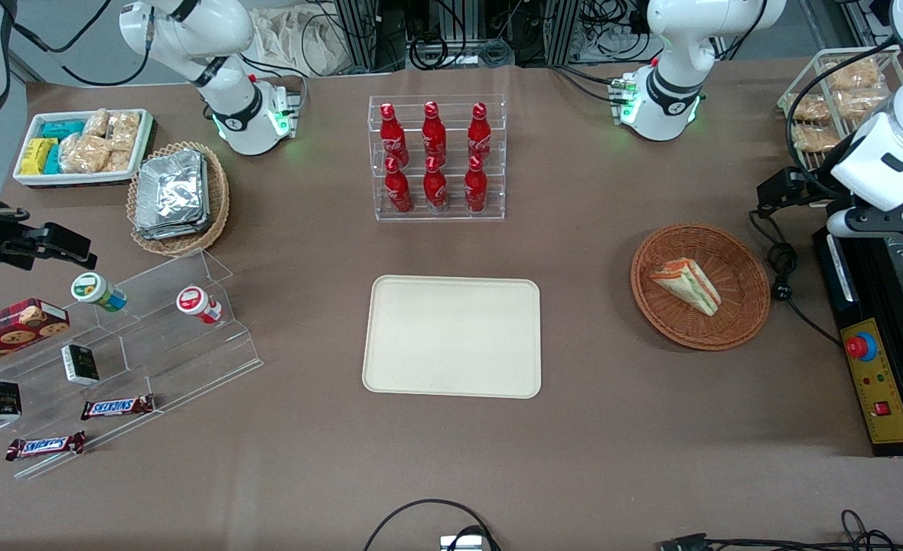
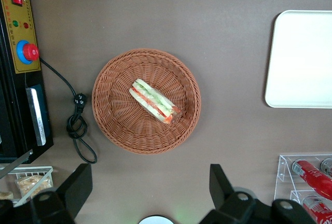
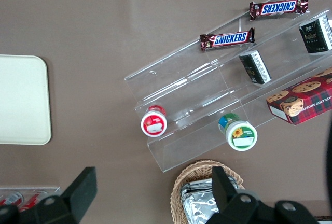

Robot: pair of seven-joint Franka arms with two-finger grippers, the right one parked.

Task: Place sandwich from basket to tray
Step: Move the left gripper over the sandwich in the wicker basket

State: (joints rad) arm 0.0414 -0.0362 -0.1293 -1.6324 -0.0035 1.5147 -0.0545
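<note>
The sandwich [image 1: 686, 285], a wrapped white-bread wedge with green, orange and red layers, lies in the round reddish-brown wicker basket [image 1: 696, 330] toward the working arm's end of the table. The cream tray [image 1: 451, 337] lies flat at the table's middle, empty. My left gripper [image 1: 880, 220] hangs high above the table, beside the basket at the working arm's end. In the left wrist view the gripper [image 2: 149, 193] is open and empty, with the sandwich [image 2: 154, 100], the basket [image 2: 116, 125] and part of the tray [image 2: 303, 58] well below it.
A black control box with a red button [image 1: 863, 348] and a coiled cable [image 1: 782, 268] lie beside the basket. A clear rack of red bottles [image 1: 436, 157] stands farther from the camera than the tray. A tan basket of foil packs [image 1: 178, 195], a white snack bin [image 1: 80, 145] and an acrylic shelf [image 1: 138, 344] sit toward the parked arm's end.
</note>
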